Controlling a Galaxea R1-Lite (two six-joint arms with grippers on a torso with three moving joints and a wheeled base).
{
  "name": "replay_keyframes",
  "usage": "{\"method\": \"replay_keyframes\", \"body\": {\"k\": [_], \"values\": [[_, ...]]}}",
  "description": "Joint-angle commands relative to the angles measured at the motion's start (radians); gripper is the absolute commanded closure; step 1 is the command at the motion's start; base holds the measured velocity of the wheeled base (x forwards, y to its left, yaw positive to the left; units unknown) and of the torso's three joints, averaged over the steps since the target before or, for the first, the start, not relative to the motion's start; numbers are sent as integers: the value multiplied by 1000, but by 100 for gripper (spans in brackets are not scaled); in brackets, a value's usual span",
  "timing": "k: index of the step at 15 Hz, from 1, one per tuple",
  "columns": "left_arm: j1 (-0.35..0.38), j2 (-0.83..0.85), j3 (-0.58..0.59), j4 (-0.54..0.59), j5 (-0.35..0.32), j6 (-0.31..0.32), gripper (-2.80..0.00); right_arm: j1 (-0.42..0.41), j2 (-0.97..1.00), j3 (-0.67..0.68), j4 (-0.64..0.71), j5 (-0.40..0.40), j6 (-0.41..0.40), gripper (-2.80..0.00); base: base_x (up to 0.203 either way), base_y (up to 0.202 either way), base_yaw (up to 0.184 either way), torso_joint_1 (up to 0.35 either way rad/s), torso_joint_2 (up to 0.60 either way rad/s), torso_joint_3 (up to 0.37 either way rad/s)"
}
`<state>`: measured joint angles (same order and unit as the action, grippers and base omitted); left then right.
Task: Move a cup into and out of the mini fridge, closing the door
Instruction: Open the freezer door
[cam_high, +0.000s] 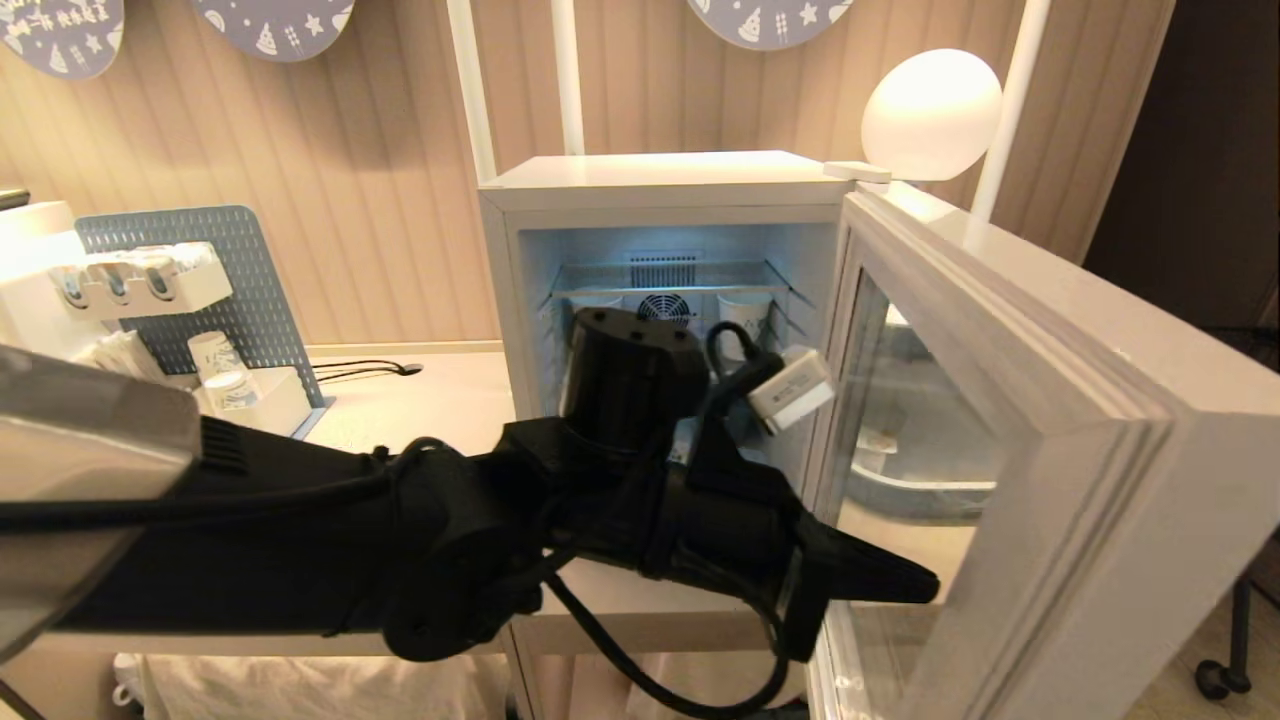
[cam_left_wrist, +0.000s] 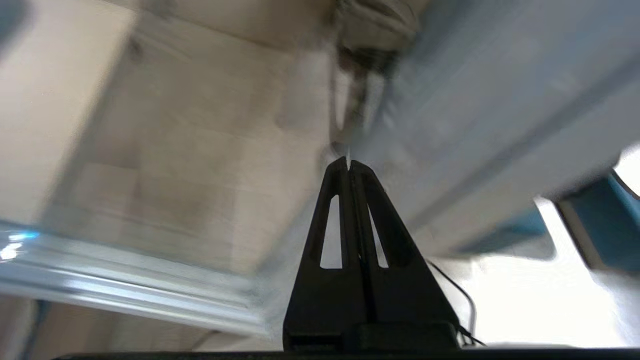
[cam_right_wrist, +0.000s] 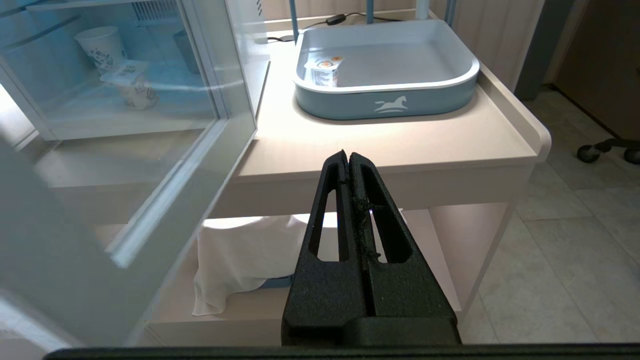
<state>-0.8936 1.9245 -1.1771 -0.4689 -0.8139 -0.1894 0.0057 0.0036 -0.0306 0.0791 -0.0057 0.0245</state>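
Door (cam_high: 1010, 420) of the mini fridge (cam_high: 660, 190) stands swung wide toward the robot's right, hinged on that side, its glass pane and pale frame running from the fridge's right front edge out toward the camera. Nearest in the head view, the left pincer (cam_high: 925, 585) reaches across in front of the fridge with its fingers pressed together on nothing, the tip lying against or just short of the inner face of the glass low down; contact cannot be told. My reading is that a closing push would have to come from the door's outer face, the far side from this pincer, so the left arm is near but on the wrong side. The right pincer (cam_right_wrist: 348, 157), also pressed together and empty, hangs low before the bench (cam_right_wrist: 400, 145), on the door's outer side. Beyond, inside the lit fridge, the cup (cam_right_wrist: 131, 75) sits on the floor near a taller patterned paper cup (cam_right_wrist: 102, 47). Farther right on the bench, a blue tray (cam_right_wrist: 385, 95) holds a similar pot with an orange mark (cam_right_wrist: 325, 70).
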Motion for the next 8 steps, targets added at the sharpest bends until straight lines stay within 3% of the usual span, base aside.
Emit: {"method": "replay_keyframes", "body": {"k": [1, 5, 8], "values": [[-57, 52, -51, 30, 3, 0, 0, 0, 1, 0, 0, 0, 0, 0, 0, 0, 0, 0, 0, 0], [-174, 47, 0, 52, 76, 19, 0, 0, 1, -1, 1, 0, 0, 0, 0, 0, 0, 0, 0, 0], [-185, 27, 49, 57, 166, 60, 0, 0, 1, 0, 1, 0, 0, 0, 0, 0, 0, 0, 0, 0]]}}
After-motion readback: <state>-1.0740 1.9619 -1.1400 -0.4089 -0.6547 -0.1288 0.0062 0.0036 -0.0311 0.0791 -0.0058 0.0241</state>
